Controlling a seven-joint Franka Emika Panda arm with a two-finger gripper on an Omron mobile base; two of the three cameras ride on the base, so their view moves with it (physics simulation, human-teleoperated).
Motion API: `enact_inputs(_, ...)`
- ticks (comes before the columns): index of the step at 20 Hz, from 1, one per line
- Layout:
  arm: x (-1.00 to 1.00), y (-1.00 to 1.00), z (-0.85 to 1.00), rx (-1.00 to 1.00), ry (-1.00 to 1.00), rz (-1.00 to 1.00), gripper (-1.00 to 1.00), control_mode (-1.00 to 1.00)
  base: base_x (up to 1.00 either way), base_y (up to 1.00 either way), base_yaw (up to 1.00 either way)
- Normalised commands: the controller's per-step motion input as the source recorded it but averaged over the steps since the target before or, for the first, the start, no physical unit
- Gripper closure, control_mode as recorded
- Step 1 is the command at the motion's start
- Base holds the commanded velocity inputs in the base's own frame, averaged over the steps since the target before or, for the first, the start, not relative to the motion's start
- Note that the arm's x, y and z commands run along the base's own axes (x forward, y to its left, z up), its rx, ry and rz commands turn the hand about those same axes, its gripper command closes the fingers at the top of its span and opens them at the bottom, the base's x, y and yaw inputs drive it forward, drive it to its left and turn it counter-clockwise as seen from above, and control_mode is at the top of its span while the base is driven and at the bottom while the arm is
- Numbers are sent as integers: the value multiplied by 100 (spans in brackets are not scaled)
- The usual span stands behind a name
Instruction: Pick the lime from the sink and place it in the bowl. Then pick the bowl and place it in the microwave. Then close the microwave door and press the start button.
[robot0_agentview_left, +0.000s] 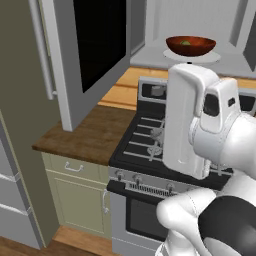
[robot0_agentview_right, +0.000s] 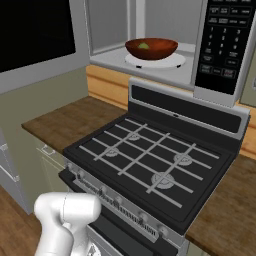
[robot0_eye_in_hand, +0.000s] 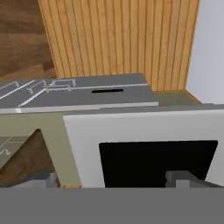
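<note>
The reddish-brown bowl (robot0_agentview_left: 191, 46) (robot0_agentview_right: 151, 48) sits on the round white turntable (robot0_agentview_right: 156, 62) inside the open microwave (robot0_agentview_right: 165, 20). The yellowish-green lime (robot0_agentview_right: 144, 46) (robot0_agentview_left: 186, 43) lies in the bowl. The microwave door (robot0_agentview_left: 95, 45) (robot0_agentview_right: 35, 30) stands swung wide to the left, its bar handle (robot0_agentview_left: 44, 50) on the outer side. In the hand view my gripper (robot0_eye_in_hand: 113, 179) is open, its fingertips (robot0_eye_in_hand: 41, 178) wide apart and nothing between them, facing the door's silver frame and black window (robot0_eye_in_hand: 157, 162). The sink is out of view.
A black gas stove (robot0_agentview_right: 150, 160) (robot0_agentview_left: 150, 145) lies under the microwave, with wooden counter (robot0_agentview_left: 85, 135) to its left. The black keypad panel (robot0_agentview_right: 225, 40) is on the microwave's right. My white arm (robot0_agentview_left: 185, 120) rises in front of the stove. Pale green cabinets (robot0_agentview_left: 75, 195) stand below.
</note>
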Motion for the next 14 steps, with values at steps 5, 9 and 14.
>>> enact_inputs(5,-21,86,-18,0,-2,-10,-100,-100,0,0,0)
enact_inputs(9,14,98,-34,-1,-4,-25,-100,-100,0,0,0)
enact_inputs(14,8,89,-44,2,-11,-19,-100,-100,0,0,0)
